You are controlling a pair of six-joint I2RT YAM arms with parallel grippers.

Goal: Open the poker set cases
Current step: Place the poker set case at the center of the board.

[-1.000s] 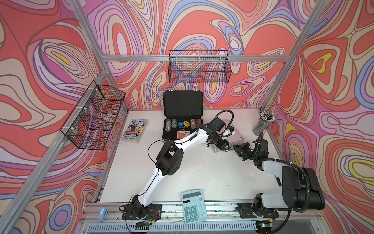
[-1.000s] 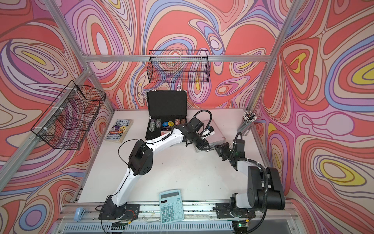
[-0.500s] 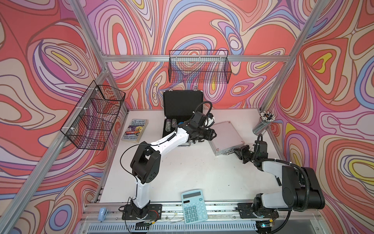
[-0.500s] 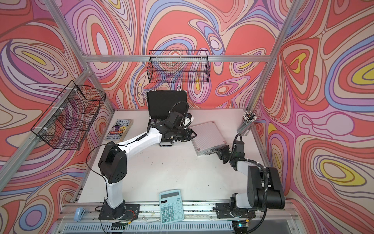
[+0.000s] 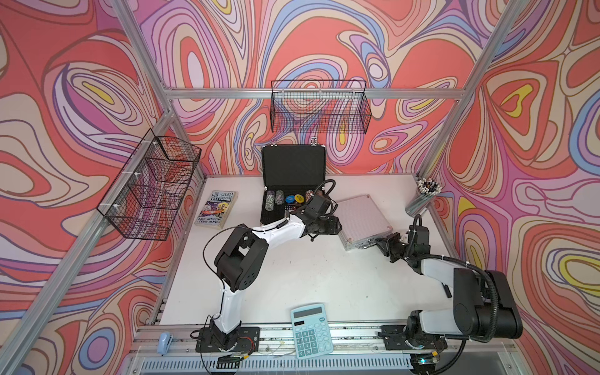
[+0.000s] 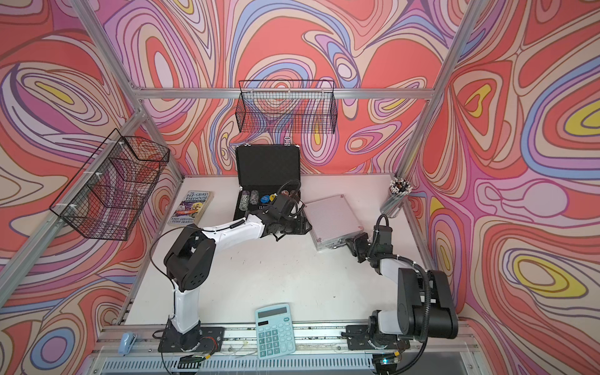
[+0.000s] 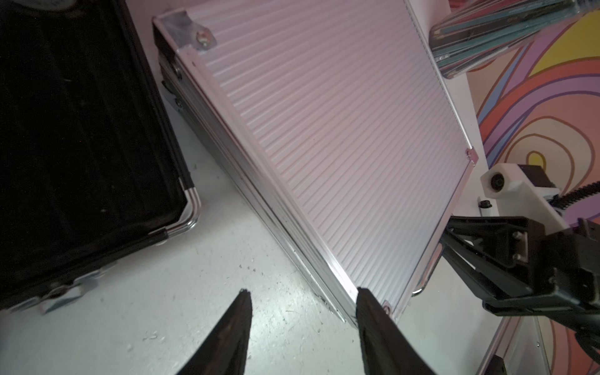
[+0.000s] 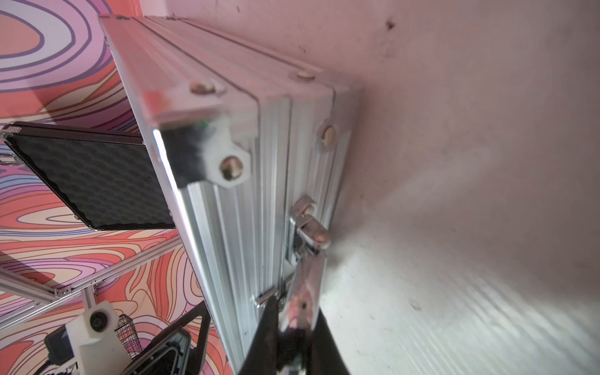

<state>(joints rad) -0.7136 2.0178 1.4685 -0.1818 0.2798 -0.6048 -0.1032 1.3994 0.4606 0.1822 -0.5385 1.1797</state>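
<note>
Item, silver case (image 5: 360, 220): lying shut just beside the open black case (image 5: 293, 168), on its right-arm side; stiff ribbed aluminium, probably heavy with chips, slick; take hold at the handle (image 8: 303, 292); right gripper (image 5: 380, 243) is clamping that handle; left gripper (image 7: 303, 292) is hovering spread, empty, beside the black case

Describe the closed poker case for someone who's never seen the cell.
On the white table, find the open black case at the back wall. Beside it, on the robot's right, lies the silver case: ribbed aluminium, lid shut, no chips showing.
</note>
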